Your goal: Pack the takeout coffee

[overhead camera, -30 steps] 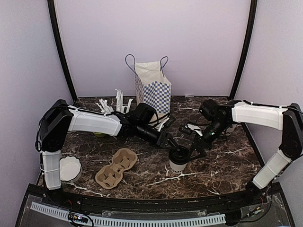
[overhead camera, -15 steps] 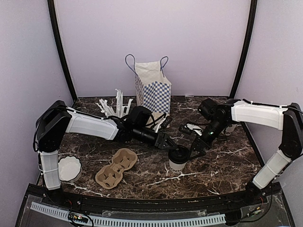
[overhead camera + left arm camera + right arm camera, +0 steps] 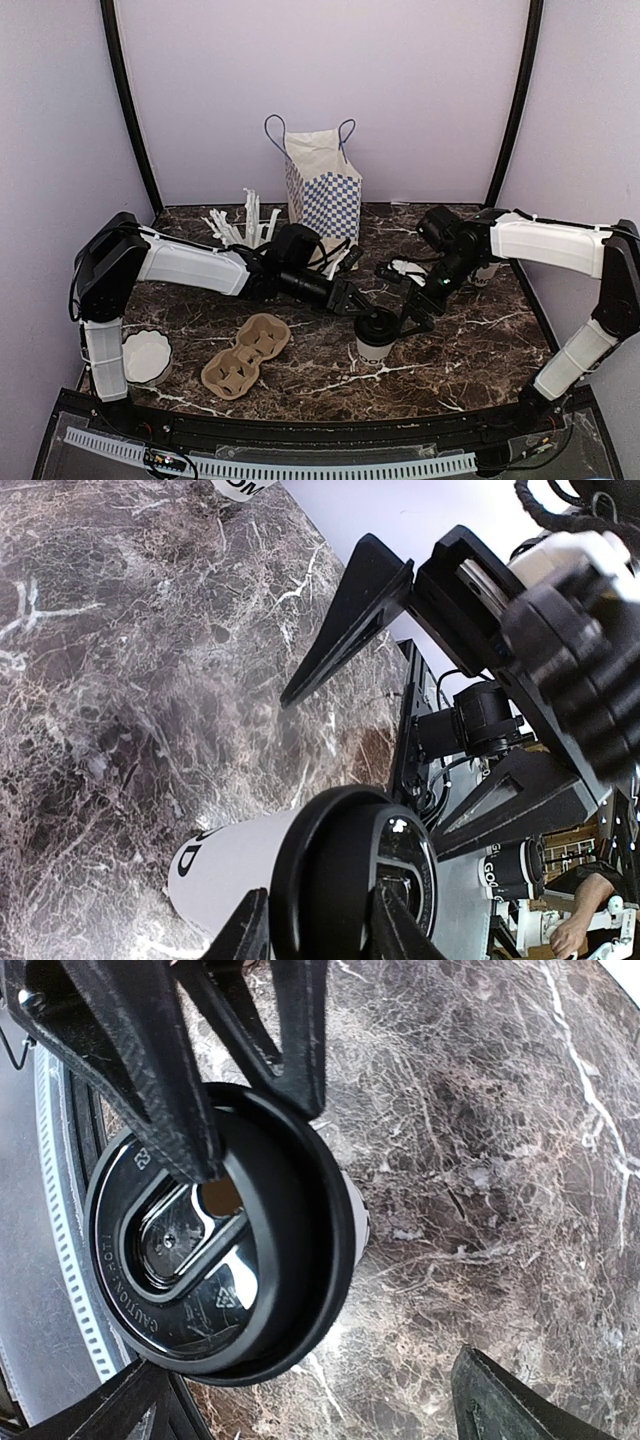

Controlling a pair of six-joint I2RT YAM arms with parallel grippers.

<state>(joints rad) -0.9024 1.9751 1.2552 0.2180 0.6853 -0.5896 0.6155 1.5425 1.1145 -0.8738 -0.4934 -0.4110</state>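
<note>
Left pincer pinches the rim of the round black plastic lid on the upright white paper cup at the middle of the dark marble counter, right pincer gaping wide beside it; judged light and crushable, lid liable to pop off, so grip the wall below gently.

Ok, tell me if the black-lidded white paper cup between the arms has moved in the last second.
No. The white paper cup keeps the same gap to the brown pulp cup carrier in the top view.
</note>
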